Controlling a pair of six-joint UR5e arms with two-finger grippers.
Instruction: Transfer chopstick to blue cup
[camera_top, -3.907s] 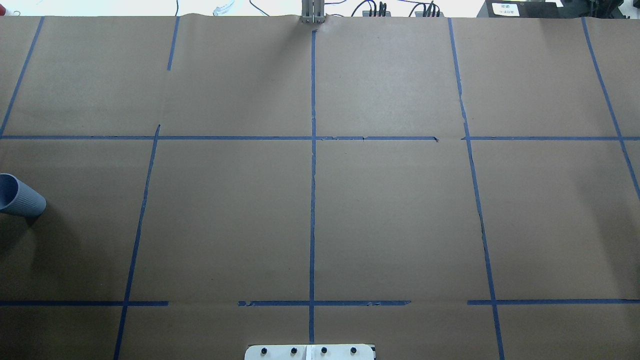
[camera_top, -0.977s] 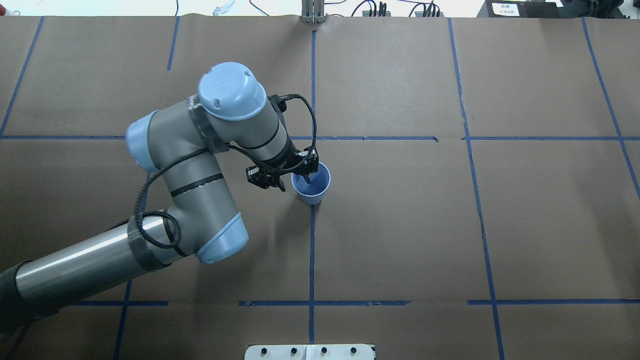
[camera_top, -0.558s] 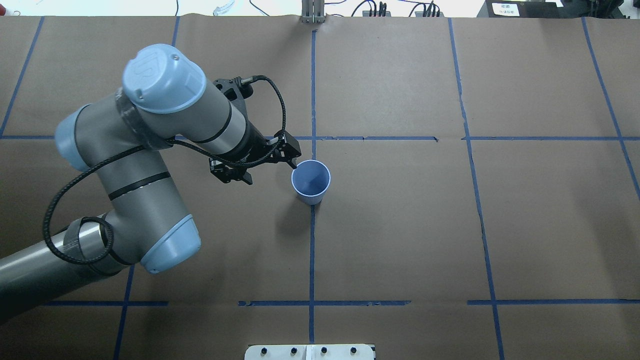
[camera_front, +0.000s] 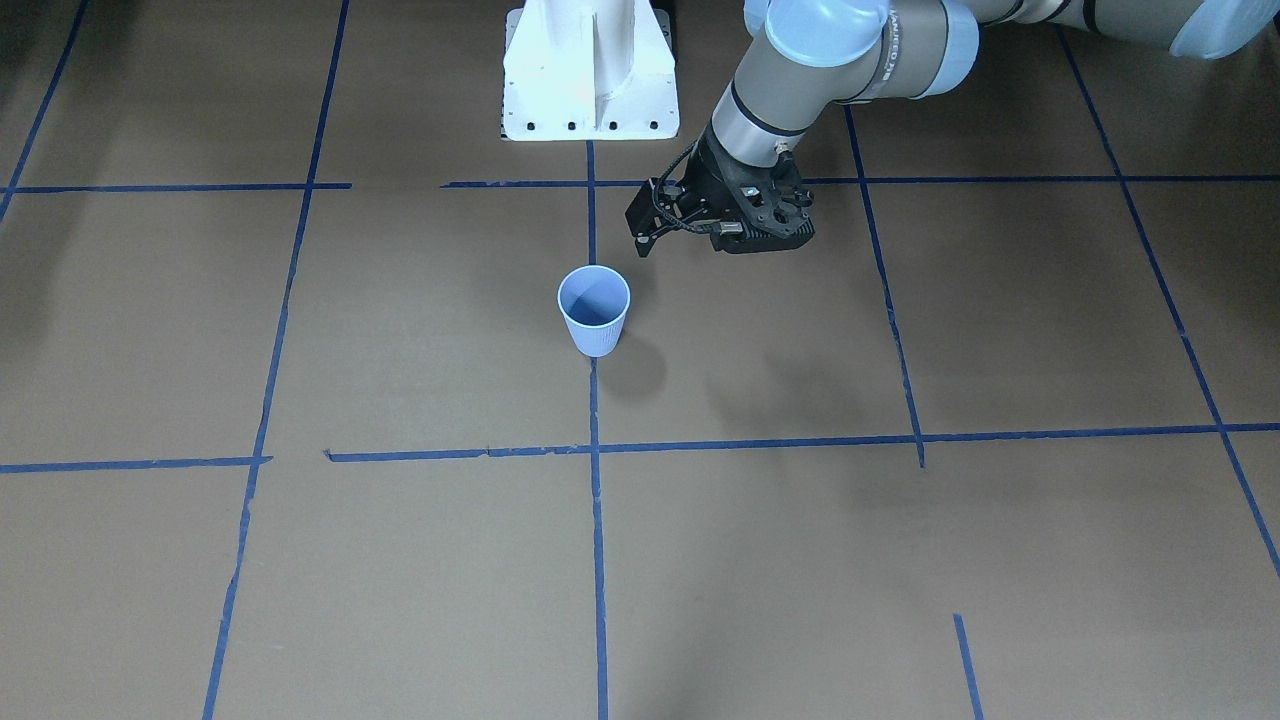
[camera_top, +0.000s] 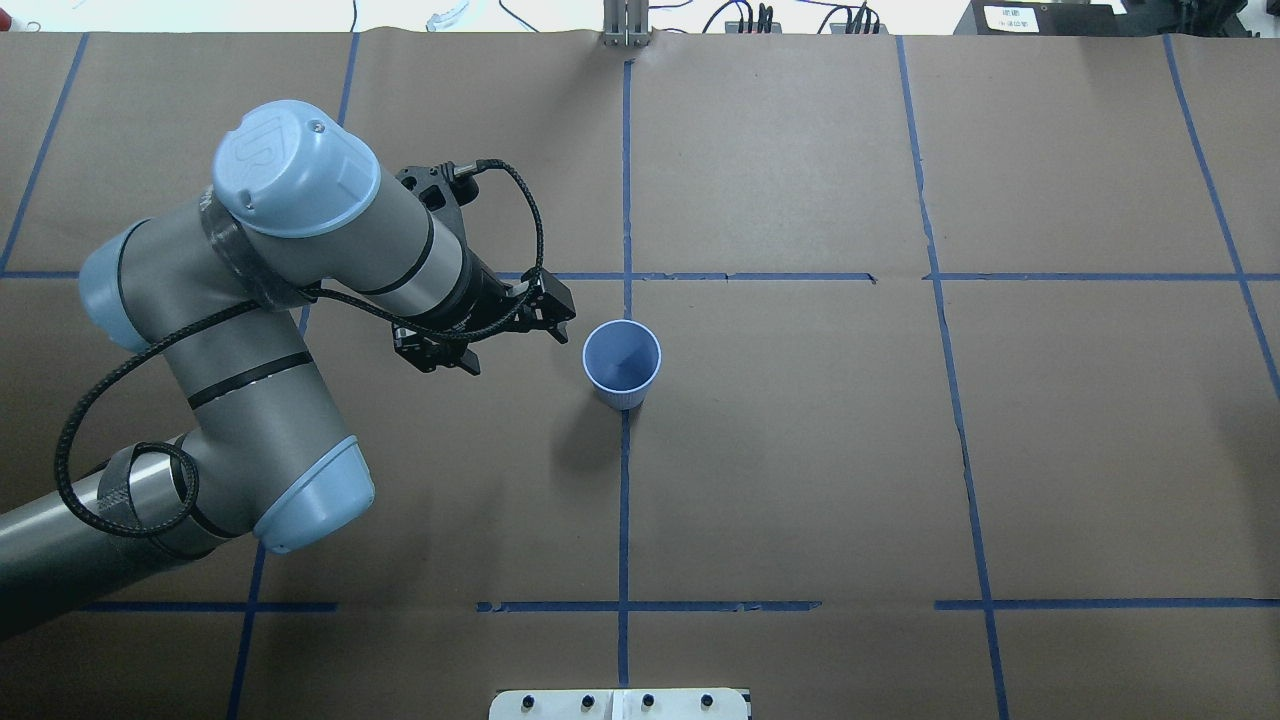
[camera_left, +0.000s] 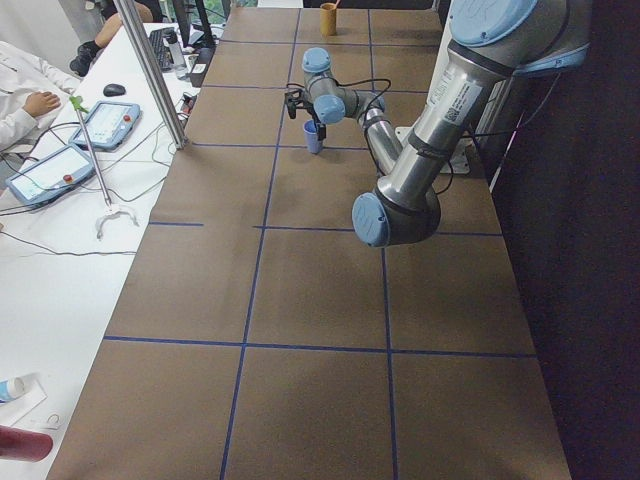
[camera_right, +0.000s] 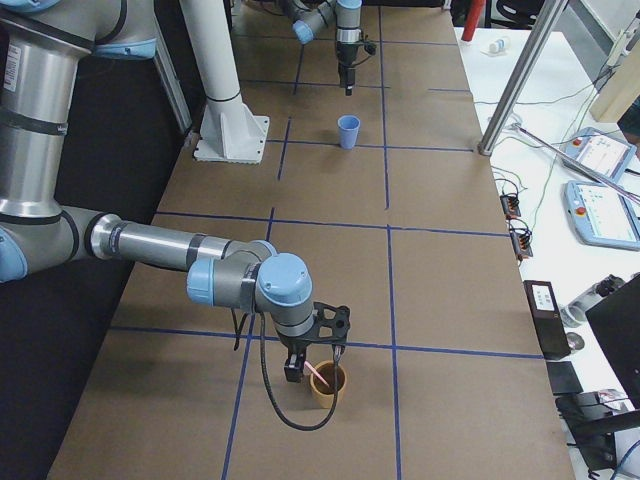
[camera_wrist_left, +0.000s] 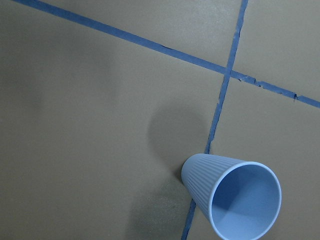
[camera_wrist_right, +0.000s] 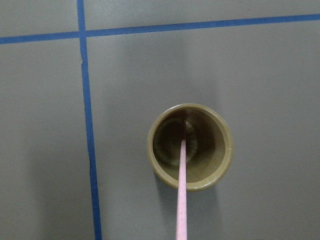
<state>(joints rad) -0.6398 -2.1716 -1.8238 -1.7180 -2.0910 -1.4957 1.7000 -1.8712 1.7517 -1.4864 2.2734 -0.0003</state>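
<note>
Table (camera_top: 800, 450): we note the blue cup (camera_top: 622, 362) upright on the centre tape line (camera_top: 624, 500). The left gripper (camera_top: 553, 312) is just beside it, apart, and its fingers are open. Well apart, the brown cup (camera_wrist_right: 190, 147) sits under the right gripper (camera_right: 316, 358), whose fingers we cannot read. The pink chopstick (camera_wrist_right: 182, 180) has its tip inside that cup and rises toward them.

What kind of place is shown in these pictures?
Probably a robotics lab: a paper-covered table gridded with blue tape, industrial robot arms, and teach pendants on a side bench.

Work surface: brown-paper table (camera_top: 800, 450) gridded with blue tape lines (camera_top: 624, 500).
I note a ribbed blue plastic cup (camera_top: 622, 362) upright on the centre line; a tan round cup (camera_right: 327, 385) stands well apart.
</note>
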